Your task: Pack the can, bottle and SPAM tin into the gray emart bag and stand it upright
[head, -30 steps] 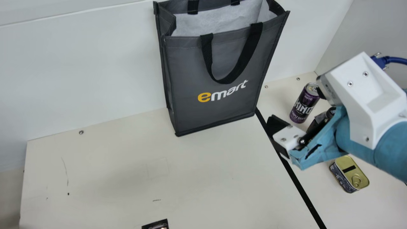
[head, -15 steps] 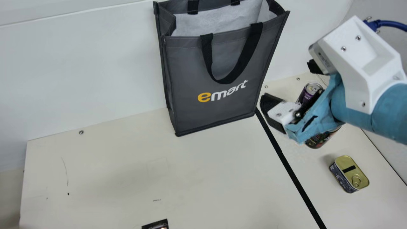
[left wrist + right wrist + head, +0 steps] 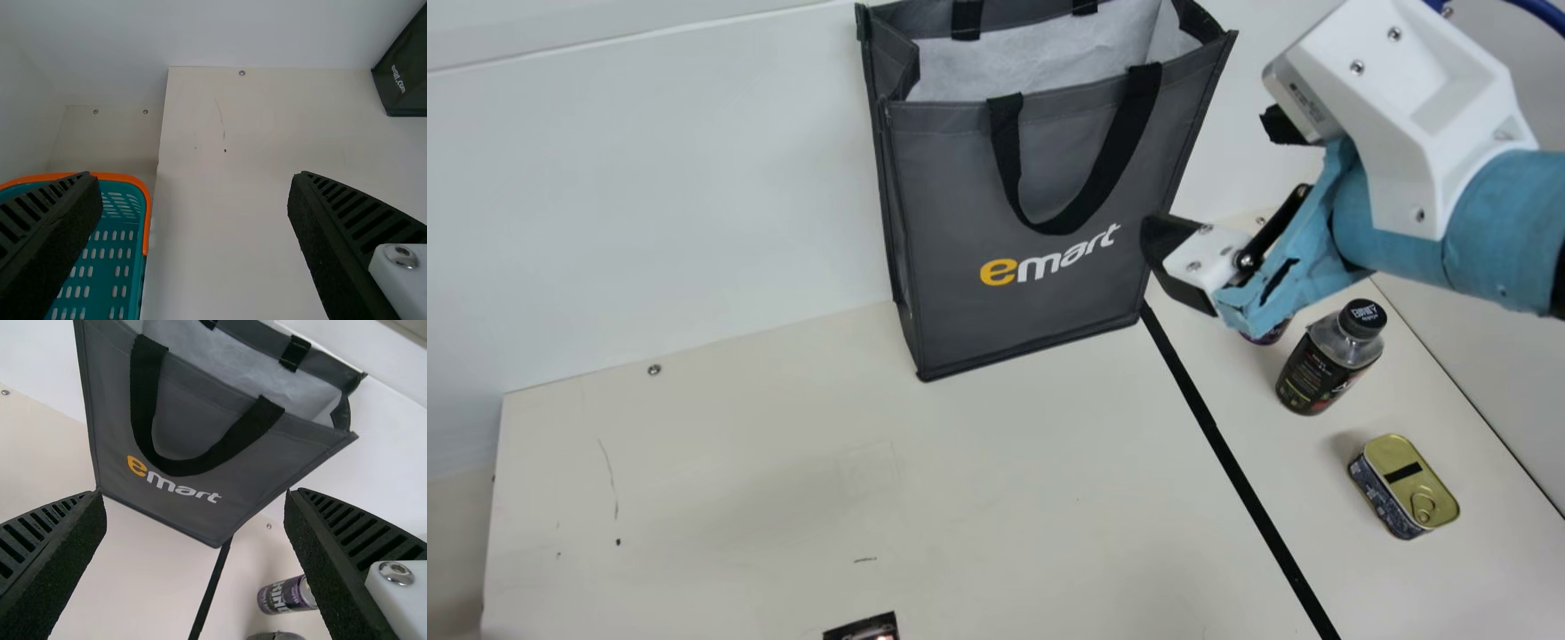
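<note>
Smooth cream table [image 3: 996,507], and at its back a gray emart bag [image 3: 951,204], upright, mouth open: matte fabric, stitched edges, white lining, black webbing handles. In the left wrist view, a basket [image 3: 148,213] of perforated teal plastic, rim orange and rounded. Beside the bag's right edge in the main view, the right claw [image 3: 1209,178], raised, nearer than its partner to all three groceries; ribbed black fingers spread wide, nothing between. Over the table's other side, the left claw [image 3: 191,177], also wide and empty. Key relation for the likely next reach: purple can [image 3: 283,595] lower than the right claw, off toward the robot's right, away from the bag; shiny metal cylinder, long axis seemingly upright, probably best met from the side. Near it, the bottle [image 3: 1323,360], upright: clear shoulder, dark label, black cap. Lowest, the SPAM tin [image 3: 1400,498], flat, round-cornered, gold-lidded with pull ring, long axis slanting. All three yet to be packed.
</note>
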Available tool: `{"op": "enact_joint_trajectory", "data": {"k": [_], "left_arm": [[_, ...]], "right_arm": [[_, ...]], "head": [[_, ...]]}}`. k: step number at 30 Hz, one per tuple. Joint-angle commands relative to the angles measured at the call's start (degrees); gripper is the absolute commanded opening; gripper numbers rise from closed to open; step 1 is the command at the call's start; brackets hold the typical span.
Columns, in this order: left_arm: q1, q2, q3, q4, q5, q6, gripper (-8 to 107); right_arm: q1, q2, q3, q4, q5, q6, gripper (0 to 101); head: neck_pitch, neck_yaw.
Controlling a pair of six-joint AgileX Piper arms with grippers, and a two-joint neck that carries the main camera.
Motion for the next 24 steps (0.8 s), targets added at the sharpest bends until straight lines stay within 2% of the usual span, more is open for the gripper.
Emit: {"op": "enact_joint_trajectory", "data": {"k": [1, 24], "left_arm": [[0.0, 0.0, 0.0, 0.0, 0.0, 0.0, 90], [0.0, 0.0, 0.0, 0.0, 0.0, 0.0, 90]], "right_arm": [[-0.1, 0.7, -0.9, 0.7, 0.0, -1.3, 95], [0.9, 11.4, -12.6, 4.8, 0.0, -15.2, 95]], "head": [[-1.3, -0.1], [-1.3, -0.1]]}}
